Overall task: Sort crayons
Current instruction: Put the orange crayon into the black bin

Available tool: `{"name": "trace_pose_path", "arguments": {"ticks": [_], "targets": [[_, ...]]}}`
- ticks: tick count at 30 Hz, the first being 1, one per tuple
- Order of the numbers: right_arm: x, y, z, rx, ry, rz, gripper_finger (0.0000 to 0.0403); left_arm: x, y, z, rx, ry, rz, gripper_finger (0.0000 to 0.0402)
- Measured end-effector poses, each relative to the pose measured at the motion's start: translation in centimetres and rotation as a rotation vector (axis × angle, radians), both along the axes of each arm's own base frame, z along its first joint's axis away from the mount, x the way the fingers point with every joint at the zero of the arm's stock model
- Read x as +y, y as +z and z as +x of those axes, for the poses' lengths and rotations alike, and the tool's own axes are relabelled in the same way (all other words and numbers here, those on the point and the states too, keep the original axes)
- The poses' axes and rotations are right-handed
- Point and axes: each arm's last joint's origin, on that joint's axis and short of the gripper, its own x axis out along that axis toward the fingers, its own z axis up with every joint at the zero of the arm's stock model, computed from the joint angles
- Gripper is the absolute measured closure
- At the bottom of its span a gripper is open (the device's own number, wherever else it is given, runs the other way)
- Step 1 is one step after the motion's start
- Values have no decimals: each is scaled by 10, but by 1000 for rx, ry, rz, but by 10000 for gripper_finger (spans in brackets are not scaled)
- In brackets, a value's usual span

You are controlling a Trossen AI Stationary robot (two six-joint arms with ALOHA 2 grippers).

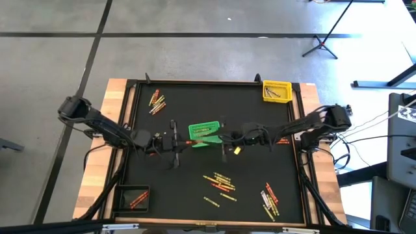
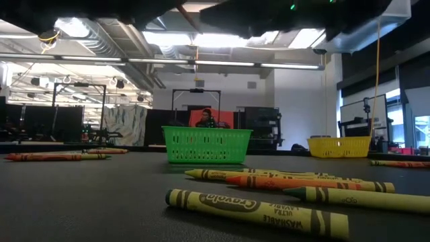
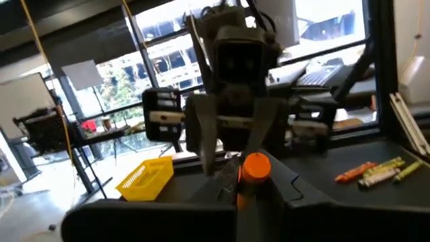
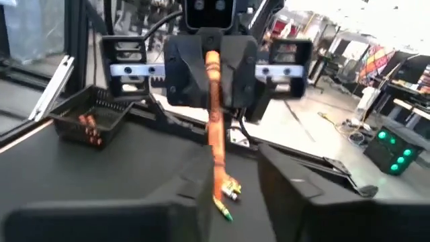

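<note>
Above mid-desk, over the green mesh plastic basket [image 1: 203, 129], both arms meet tip to tip. Left claw [image 4: 211, 75] clenched on one end of a paper-wrapped orange wax crayon [image 4: 215, 128]. Right claw [image 4: 232, 183] released, fingers standing apart either side of the crayon's other end. Loose crayons lie in clusters on the black desk [image 1: 182, 175]: near edge [image 1: 221, 183], far-left [image 1: 156, 101], near-right [image 1: 270, 198]. Yellow mesh basket [image 1: 276, 91] at far-right corner, black mesh basket [image 1: 133, 196] at near-left corner.
</note>
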Motion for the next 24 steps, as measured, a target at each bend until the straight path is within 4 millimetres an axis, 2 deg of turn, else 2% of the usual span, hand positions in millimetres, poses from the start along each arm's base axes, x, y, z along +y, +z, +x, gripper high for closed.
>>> {"name": "trace_pose_path", "arguments": {"ticks": [6,8,12,15,18,21,24], "targets": [[14,20,-28,132,55,-34,217,-22,14,-4,168,27,75,389],[17,24,-35,152,69,-34,209,-31,21,-4,272,28,89,389],[21,22,-40,205,83,-40,206,-48,42,-8,521,-5,41,389],[20,21,-40,217,80,-40,206,-57,55,-16,701,-58,-76,389],[18,19,-40,230,63,-45,206,-65,64,-28,870,-141,-266,389],[19,19,-40,230,52,-47,206,-78,57,-44,1043,-190,-501,389],[19,19,-40,239,54,-49,206,-93,42,-64,1182,-151,-710,389]]}}
